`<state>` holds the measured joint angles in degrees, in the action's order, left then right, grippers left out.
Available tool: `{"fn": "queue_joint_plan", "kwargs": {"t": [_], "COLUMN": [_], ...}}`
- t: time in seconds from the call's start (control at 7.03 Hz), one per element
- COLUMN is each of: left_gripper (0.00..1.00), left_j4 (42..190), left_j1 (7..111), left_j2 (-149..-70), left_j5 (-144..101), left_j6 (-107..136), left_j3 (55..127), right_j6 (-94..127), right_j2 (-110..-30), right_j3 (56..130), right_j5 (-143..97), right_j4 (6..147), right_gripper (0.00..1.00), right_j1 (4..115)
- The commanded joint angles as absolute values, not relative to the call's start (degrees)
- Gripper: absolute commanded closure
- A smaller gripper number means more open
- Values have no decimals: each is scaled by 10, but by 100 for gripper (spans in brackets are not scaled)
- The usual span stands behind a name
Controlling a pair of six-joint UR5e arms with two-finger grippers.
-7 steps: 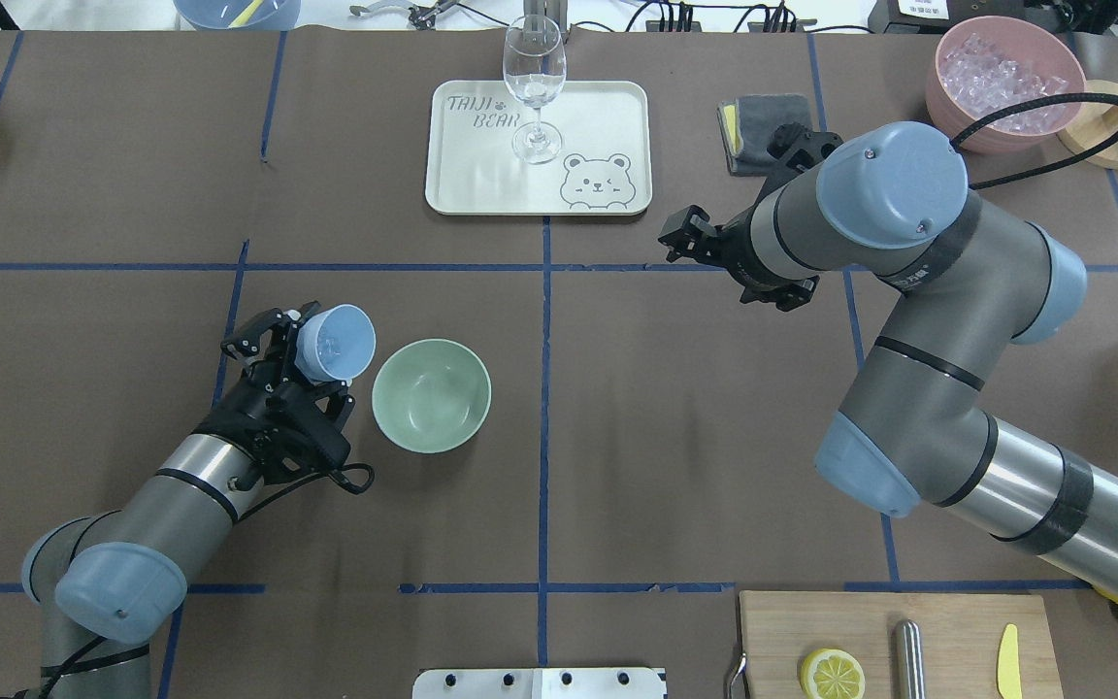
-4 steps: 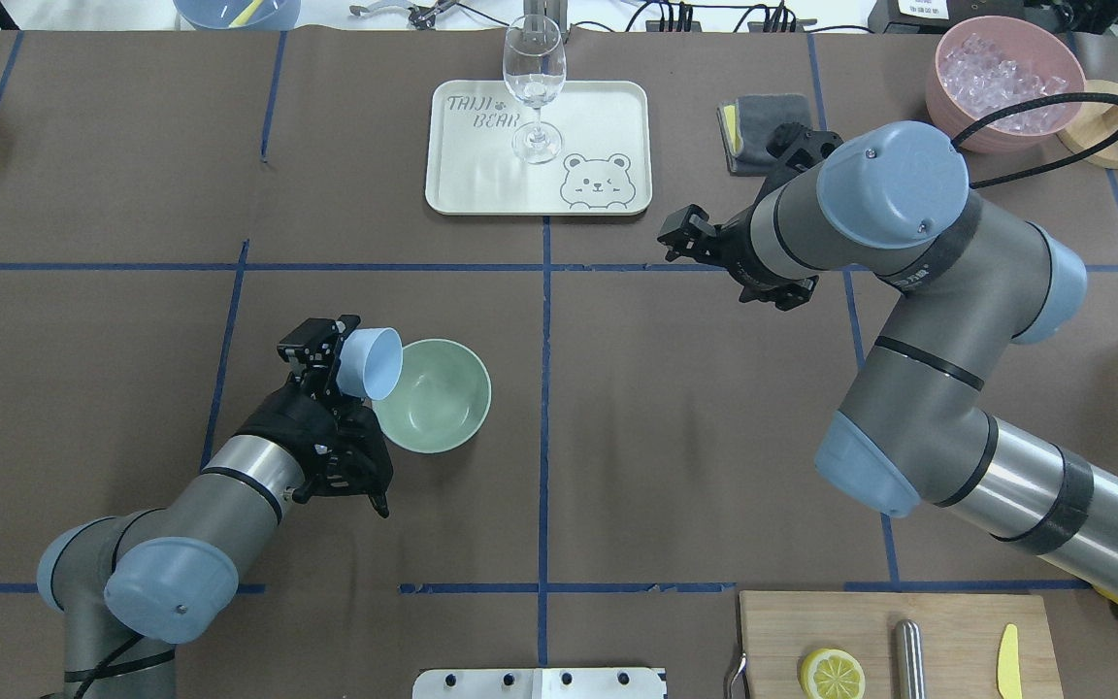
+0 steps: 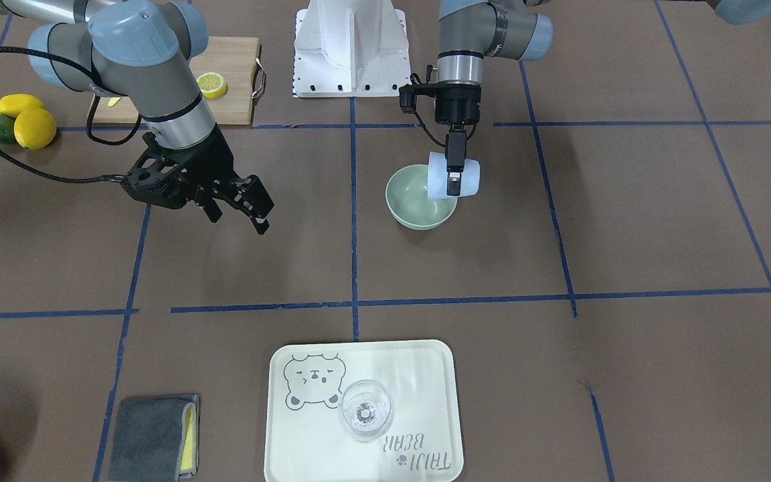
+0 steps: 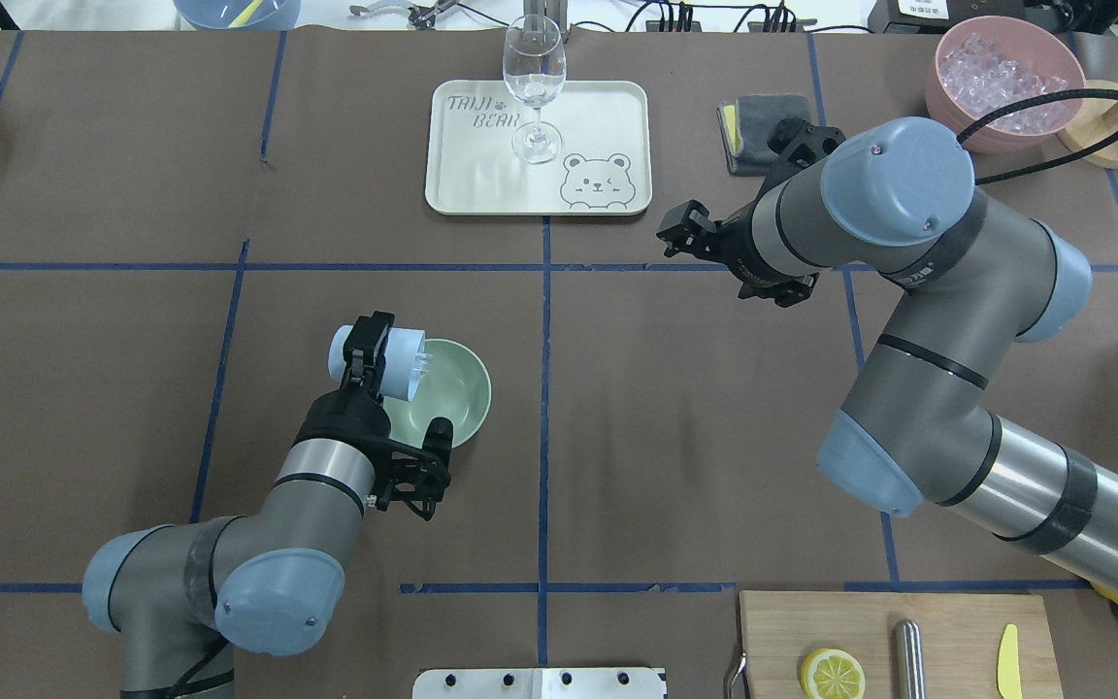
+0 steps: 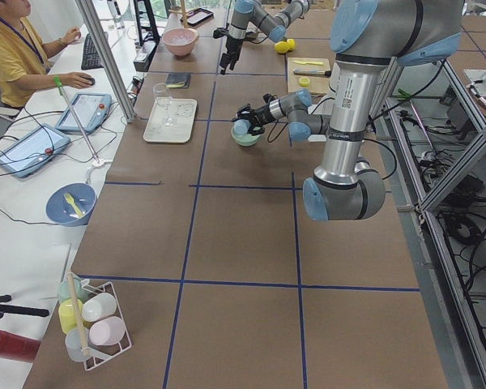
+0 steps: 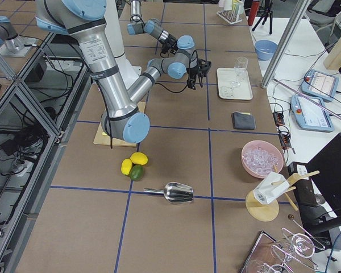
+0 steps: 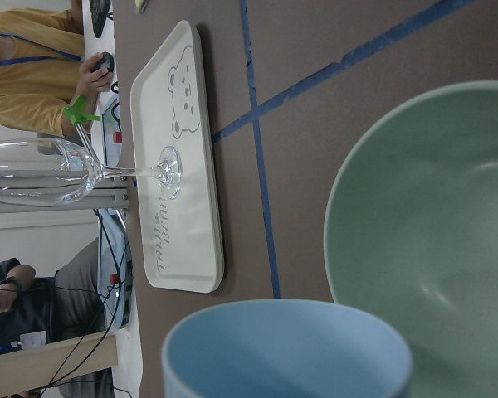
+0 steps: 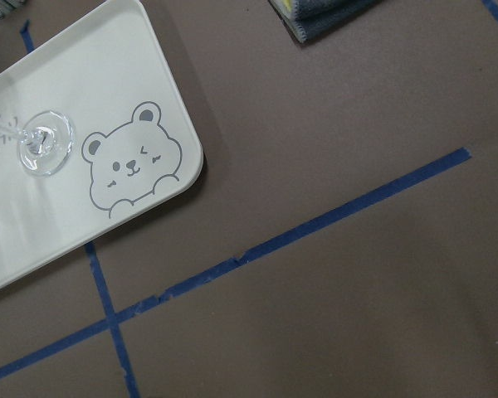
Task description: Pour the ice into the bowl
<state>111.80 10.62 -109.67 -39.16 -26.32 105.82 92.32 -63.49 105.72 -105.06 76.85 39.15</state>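
Note:
The pale sage-green bowl stands left of the table's middle; it also shows in the front view and fills the right of the left wrist view. My left gripper is shut on a light blue cup, held on its side with its mouth over the bowl's near-left rim. A few clear ice cubes show at the cup's mouth. In the left wrist view only the cup's rim shows. My right gripper is open and empty, hovering above the table far from the bowl.
A cream bear tray holding a clear wine glass lies at the back centre. A pink bowl of ice, a grey cloth and a wooden stand are at the back right. A cutting board lies near the front.
My left arm has swung right, carrying the blue cup from beside the bowl to over its rim and tipping it onto its side. The right arm has hardly moved.

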Motion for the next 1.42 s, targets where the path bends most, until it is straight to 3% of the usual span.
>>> {"fn": "queue_joint_plan", "kwargs": {"t": [0.0, 1.0, 1.28], "left_gripper": [100, 100, 100], "left_j4": [1049, 987, 988], "left_j1": [83, 70, 72], "left_j2": [-1102, -1102, -1093], "left_j5": [-322, -252, -254], "left_j6": [-265, -255, -105], "left_j3": [1056, 1056, 1058], "right_j6": [924, 924, 924], "right_j2": [-642, -655, -655], "right_j3": [1070, 1078, 1079], "right_j5": [-1047, -1043, -1041], "right_j4": [769, 769, 769], "right_gripper": [0, 0, 0], "right_j1": [392, 393, 393]}}
